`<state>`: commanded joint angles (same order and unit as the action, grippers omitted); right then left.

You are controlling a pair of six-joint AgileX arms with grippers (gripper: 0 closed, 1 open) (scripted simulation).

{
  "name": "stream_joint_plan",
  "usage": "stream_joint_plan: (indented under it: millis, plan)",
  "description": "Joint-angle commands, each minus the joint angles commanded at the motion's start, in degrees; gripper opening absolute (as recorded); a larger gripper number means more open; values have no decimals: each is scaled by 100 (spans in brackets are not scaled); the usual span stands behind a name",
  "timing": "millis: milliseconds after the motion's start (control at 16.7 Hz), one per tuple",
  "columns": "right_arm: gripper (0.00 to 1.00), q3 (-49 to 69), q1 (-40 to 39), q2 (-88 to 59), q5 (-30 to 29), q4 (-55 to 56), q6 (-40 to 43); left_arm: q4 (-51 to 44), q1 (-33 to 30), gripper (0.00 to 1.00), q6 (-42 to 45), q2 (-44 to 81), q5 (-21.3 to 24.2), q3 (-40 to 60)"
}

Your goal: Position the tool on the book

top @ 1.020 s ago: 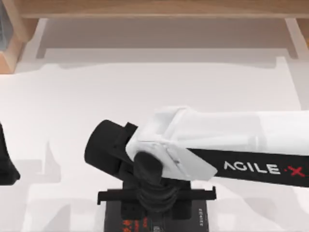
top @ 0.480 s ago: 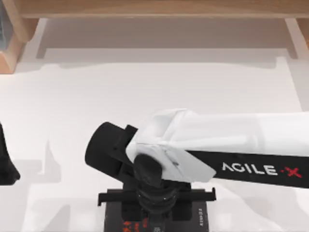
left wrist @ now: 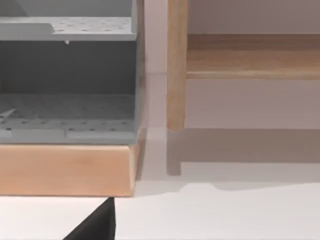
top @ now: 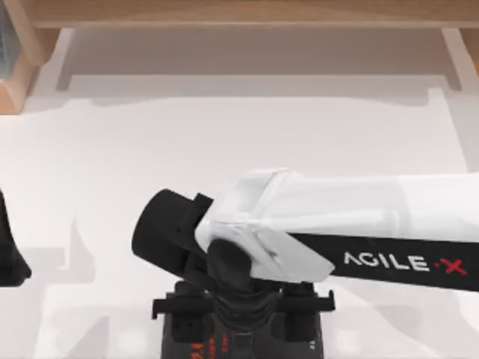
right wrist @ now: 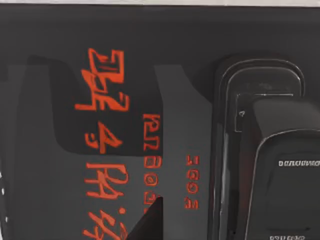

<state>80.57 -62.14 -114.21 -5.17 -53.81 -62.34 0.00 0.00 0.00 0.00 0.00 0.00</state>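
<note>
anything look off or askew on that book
Nothing stands out. The black tool lies flat on the book, running along the cover's red lettering, with the right gripper above it. The left arm is parked at the table's left edge.

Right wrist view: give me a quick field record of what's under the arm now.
book: black cover with red-orange characters, at the table's near edge in the top view
tool: dark glossy device, lying on the book's cover
right arm: reaching in from the right, over the book
left arm: parked at the left edge
</note>
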Motion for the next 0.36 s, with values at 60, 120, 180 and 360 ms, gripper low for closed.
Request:
stream_joint_plan:
  millis: [60,120,180,360]
  plan:
    - [100,0,0,0,0,0,0,0,0,100,0,0,0,0]
    - [100,0,0,0,0,0,0,0,0,100,0,0,0,0]
    - [100,0,0,0,0,0,0,0,0,100,0,0,0,0]
    - [100,0,0,0,0,0,0,0,0,100,0,0,0,0]
